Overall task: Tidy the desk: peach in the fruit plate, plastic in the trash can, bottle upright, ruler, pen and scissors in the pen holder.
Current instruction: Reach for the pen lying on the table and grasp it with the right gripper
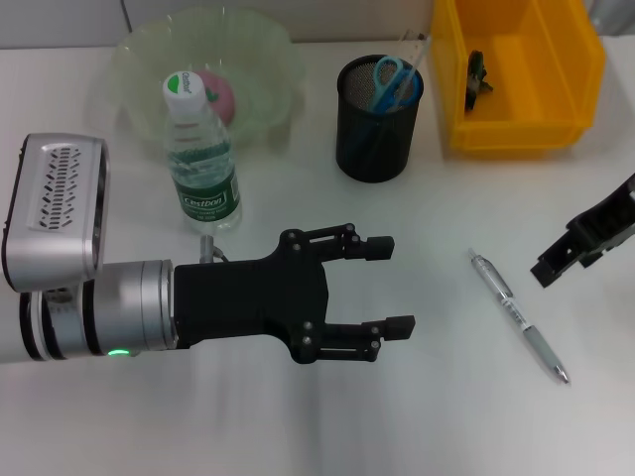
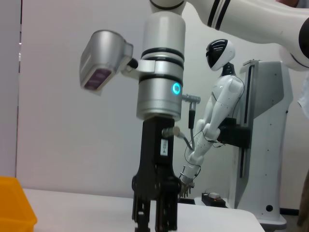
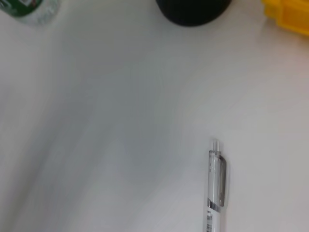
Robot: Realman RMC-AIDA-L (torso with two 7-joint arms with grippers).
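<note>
A clear pen lies on the white desk, right of centre. My right gripper hovers just beyond it at the right edge; the left wrist view shows that arm pointing straight down. My left gripper is open and empty above the desk's middle. The water bottle stands upright. A pink peach rests in the green fruit plate. Blue-handled scissors and a clear ruler stand in the black mesh pen holder.
At the back right, a yellow bin holds a dark piece of plastic. In the right wrist view the pen holder's base, the bottle's foot and the bin's corner line the far side.
</note>
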